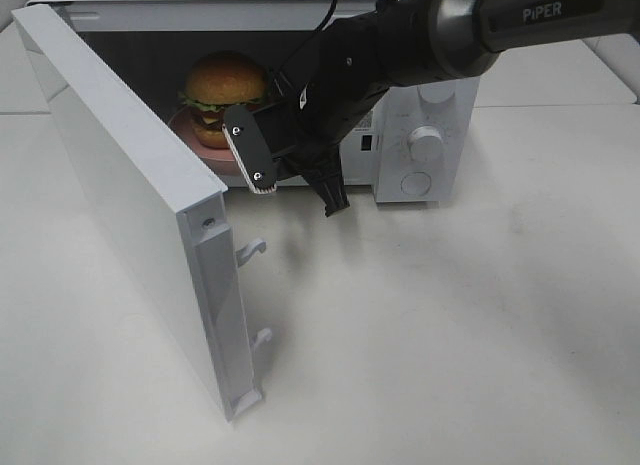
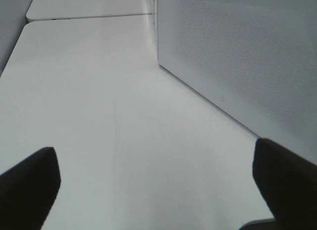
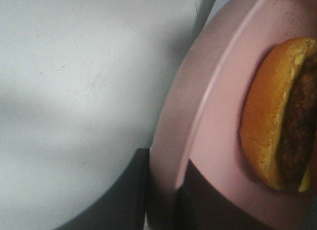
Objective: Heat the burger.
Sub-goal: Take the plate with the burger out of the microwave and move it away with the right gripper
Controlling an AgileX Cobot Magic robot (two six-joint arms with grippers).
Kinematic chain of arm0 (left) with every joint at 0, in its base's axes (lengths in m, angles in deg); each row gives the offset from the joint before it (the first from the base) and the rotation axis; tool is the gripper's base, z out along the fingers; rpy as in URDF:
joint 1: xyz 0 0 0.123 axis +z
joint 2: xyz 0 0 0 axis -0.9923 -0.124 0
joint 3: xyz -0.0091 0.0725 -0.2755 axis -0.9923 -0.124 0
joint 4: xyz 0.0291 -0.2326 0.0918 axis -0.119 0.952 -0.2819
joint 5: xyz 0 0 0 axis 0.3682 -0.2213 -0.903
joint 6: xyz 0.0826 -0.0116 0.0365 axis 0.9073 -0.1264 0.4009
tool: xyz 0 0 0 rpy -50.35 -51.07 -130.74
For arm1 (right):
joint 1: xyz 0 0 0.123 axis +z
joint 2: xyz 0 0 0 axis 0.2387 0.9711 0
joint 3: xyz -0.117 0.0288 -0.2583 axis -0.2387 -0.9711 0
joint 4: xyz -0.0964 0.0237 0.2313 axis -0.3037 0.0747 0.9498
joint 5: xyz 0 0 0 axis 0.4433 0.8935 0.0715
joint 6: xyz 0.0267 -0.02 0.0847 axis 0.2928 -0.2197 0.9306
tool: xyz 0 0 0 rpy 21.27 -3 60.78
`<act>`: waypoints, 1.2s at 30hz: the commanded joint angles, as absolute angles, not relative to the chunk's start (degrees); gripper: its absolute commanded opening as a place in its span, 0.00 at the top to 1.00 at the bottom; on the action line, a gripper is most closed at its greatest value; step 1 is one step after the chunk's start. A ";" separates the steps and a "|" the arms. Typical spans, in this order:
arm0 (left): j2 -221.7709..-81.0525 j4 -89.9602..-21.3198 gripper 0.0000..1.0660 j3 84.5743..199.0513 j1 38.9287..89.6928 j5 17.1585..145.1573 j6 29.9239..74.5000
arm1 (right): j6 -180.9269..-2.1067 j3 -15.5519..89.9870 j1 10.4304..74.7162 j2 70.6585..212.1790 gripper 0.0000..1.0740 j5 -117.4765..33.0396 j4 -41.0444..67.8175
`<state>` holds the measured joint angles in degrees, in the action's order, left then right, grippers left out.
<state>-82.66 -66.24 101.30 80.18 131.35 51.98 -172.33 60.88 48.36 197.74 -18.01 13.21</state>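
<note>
1. Burger (image 1: 225,93) is sitting on a pink plate (image 1: 188,135), already inside the microwave (image 1: 425,135) cavity, toward its open front on the hinge side, so it is sheltered and set for heating.
2. Right gripper (image 3: 161,200) is reaching in from the control-panel side and pinching the plate's near rim between narrowed fingers; the right wrist view is showing dark finger pads on either side of that rim. Holding the rim rather than the bun looks like a way to slide food in without squashing it.
3. Microwave door (image 1: 130,205) is standing wide open, swung out over the table (image 1: 450,325) toward its near edge, leaving the arm free passage.
4. Left gripper (image 2: 153,185) is hanging with fingers spread wide and nothing between them, just beside the door's outer face, apparently waiting to push it shut.
5. Heating is not yet possible, I judge: the plate needs releasing, the arm needs clearing out, the door needs closing and the dial (image 1: 425,143) turning.
</note>
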 commanded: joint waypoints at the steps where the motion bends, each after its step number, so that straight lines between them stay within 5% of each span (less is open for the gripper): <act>1: -81.74 -65.78 0.08 101.13 80.30 131.23 51.98 | -176.69 59.96 47.10 194.42 1.00 -19.96 15.79; 36: -81.74 -65.78 0.08 101.13 80.30 131.23 51.98 | -186.37 40.03 46.47 177.29 1.00 -23.00 21.64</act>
<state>-82.66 -66.24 101.30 80.18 131.35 51.98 -187.69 41.29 47.44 180.04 -18.58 21.58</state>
